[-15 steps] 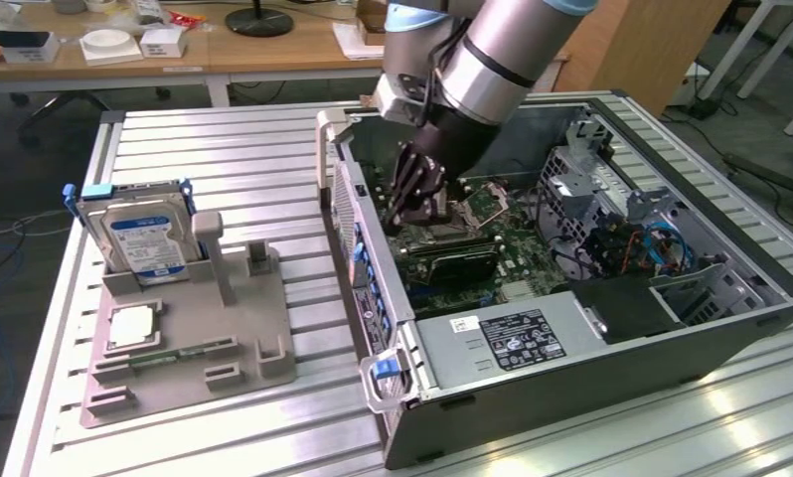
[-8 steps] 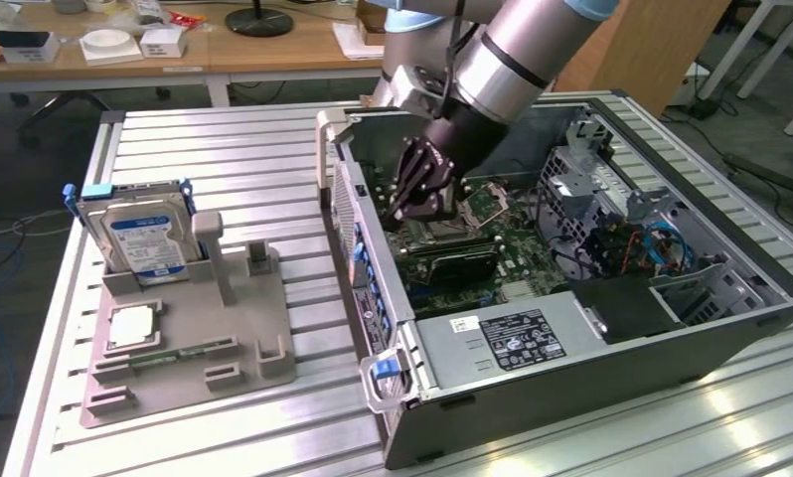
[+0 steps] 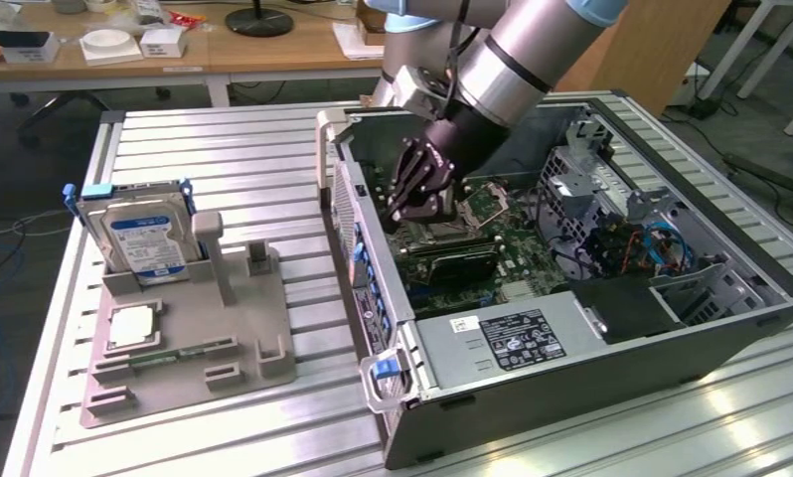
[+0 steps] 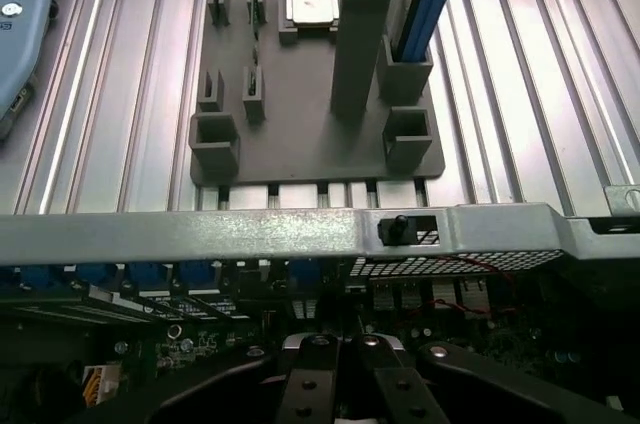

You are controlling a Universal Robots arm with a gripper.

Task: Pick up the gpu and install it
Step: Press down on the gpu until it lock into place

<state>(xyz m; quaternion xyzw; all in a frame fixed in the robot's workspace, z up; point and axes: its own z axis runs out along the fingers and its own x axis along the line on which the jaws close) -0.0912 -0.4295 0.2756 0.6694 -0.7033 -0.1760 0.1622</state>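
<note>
Hand's [image 3: 416, 204] base cut off in wrist view, motherboard [image 3: 503, 248] partly hidden behind arm [image 3: 530, 50].

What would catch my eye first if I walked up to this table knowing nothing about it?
Probably the open computer case at the exterior view's right, with the robot's gripper reaching down inside, shut, over the green motherboard. Next, the gray holder tray at the exterior view's left, where a hard drive stands upright.

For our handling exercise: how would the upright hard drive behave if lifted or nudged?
The hard drive looks metal-cased, so probably rigid and heavy for its size. Standing on edge in the grey holder, it would likely tip if nudged once clear. Its glossy label may be slippery.
</note>
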